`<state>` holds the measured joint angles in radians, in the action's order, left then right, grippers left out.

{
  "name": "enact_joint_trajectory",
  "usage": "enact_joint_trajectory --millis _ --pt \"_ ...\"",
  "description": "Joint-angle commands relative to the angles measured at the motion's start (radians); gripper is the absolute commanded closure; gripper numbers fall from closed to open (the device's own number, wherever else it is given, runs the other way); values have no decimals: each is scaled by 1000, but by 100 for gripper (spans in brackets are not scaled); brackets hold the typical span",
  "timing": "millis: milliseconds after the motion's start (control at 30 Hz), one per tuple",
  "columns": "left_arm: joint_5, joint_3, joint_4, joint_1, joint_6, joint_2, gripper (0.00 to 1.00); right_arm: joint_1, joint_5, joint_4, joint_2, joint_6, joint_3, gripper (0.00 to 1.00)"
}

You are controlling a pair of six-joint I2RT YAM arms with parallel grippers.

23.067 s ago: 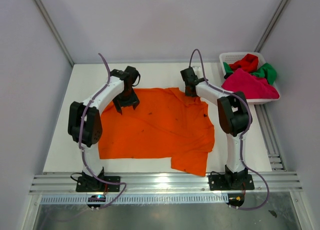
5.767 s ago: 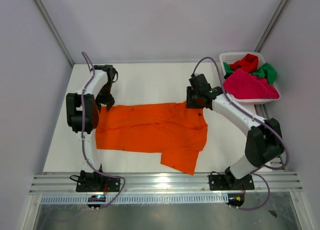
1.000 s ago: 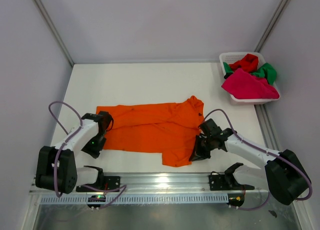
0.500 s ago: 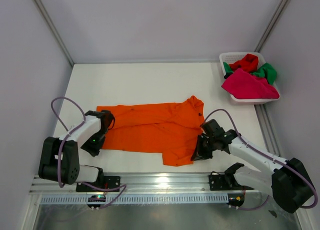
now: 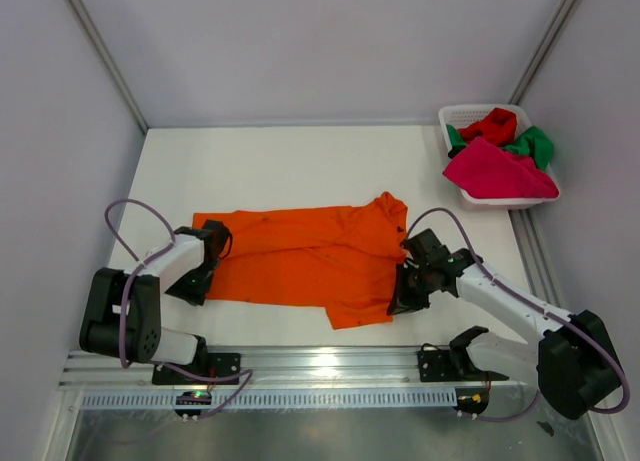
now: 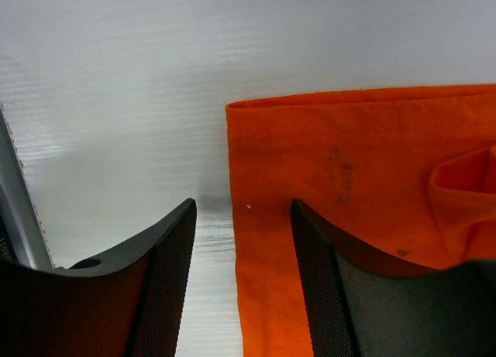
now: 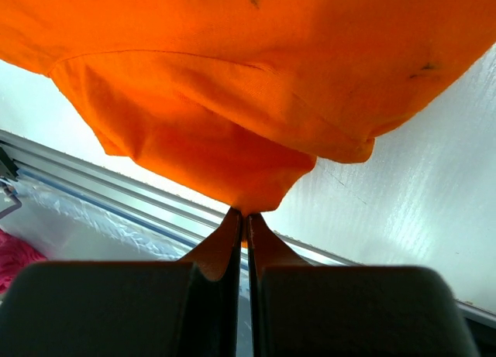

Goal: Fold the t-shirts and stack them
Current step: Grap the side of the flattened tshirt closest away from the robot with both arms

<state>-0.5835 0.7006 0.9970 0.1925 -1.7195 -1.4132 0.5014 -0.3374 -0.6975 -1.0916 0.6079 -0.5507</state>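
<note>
Pinching a bunched fold at the near right corner of the orange shirt (image 5: 310, 261), the right gripper (image 7: 242, 216) is clamped tight on it; the shirt lies folded across the table (image 5: 300, 171) — the left gripper (image 6: 242, 217) stands parted astride its left edge

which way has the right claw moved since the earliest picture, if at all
Yes. The right claw, shut on the orange t-shirt, came toward the near rail, away from the white basket.

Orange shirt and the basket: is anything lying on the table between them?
Nothing lies there: in the top external view the stretch between orange shirt and white basket is bare table, with the right arm's cable arcing beside it.
</note>
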Motion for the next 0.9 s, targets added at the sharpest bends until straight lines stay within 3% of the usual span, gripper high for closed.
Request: enact_joint_trajectory --millis 0,333,367,500,533,600,867 --pt "-56 -26 -47 4 -22 3 45 -6 18 -22 -10 -54 -49 97" --pt "-78 -35 -51 2 -17 0 48 -15 38 -50 -7 -63 -80 97" --pt "-81 -38 -54 2 -18 2 51 -15 46 -57 -5 -63 -83 97" --pt "-88 -47 -60 2 -25 -3 92 -17 66 -77 4 -68 -97 97" --pt "-85 -46 -64 4 -25 -4 96 -17 67 -85 6 -69 -98 97" --pt "-81 -44 -70 4 -22 -4 100 -17 77 -91 4 -73 -107 97" --pt "-46 -14 -80 4 23 -52 100 -40 150 -131 -8 -92 -219 97"
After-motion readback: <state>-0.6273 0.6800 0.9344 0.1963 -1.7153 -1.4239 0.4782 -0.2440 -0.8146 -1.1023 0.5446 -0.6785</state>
